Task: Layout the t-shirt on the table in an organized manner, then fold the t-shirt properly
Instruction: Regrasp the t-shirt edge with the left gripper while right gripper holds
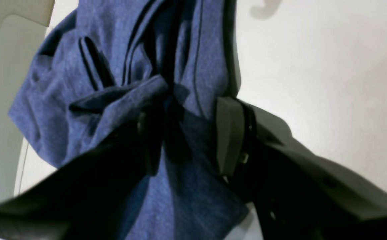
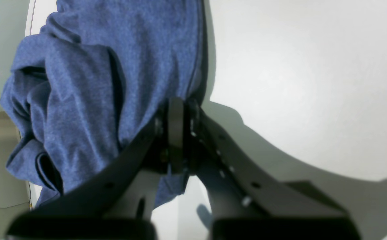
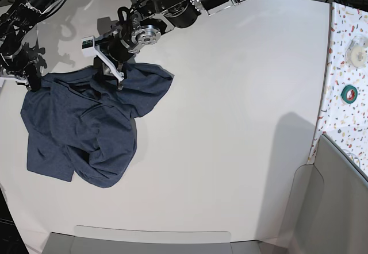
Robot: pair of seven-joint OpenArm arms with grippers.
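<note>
No readable text, label, brand or number is showing anywhere; the t-shirt (image 3: 86, 127) is showing only plain blue fabric.

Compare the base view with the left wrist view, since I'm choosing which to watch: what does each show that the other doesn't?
Only the base view shows the t-shirt's whole crumpled outline, both arms at its top edge, and the speckled side surface. Only the left wrist view shows bunched folds between the left gripper's fingers. Both show blue fabric on the white table.
</note>
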